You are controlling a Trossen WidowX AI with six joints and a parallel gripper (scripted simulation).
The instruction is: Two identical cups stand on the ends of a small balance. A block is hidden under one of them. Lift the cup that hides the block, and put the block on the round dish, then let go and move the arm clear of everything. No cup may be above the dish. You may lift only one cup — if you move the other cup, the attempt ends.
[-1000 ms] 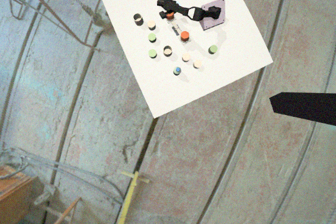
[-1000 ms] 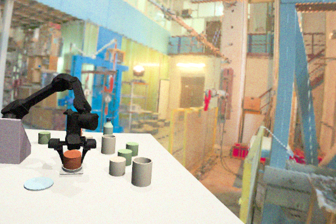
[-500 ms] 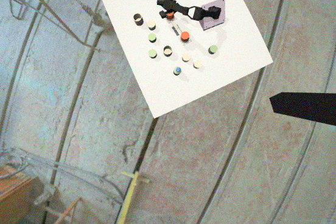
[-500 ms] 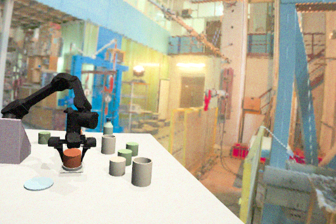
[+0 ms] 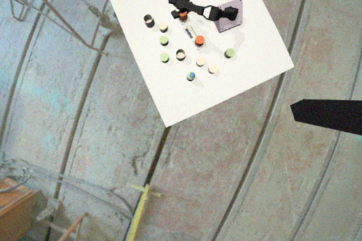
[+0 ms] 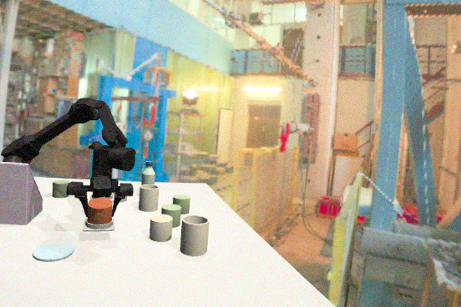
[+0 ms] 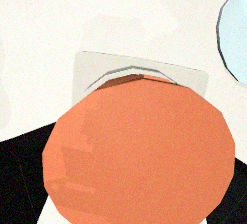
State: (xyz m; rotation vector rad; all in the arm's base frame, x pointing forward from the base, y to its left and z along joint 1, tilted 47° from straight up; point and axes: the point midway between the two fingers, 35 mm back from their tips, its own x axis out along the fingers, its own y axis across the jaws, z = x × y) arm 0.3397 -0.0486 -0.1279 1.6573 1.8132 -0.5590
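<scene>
On balance, 2 orange cups (image 5: 199,40), tool (image 6: 100,207) gripping 1

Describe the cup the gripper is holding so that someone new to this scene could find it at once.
Start at the black arm on its mauve base block and follow it down to the gripper. The orange cup sits between the fingers, on a grey pad at one end of the balance. The other orange cup stands free; the remaining cylinders are green, cream or grey.

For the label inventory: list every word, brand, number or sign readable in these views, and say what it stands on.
None can be read.
The orange cup in the gripper, the round dish, the bottle and the purple mount are plain.
Background hall: no text readable, too blurred.
</scene>
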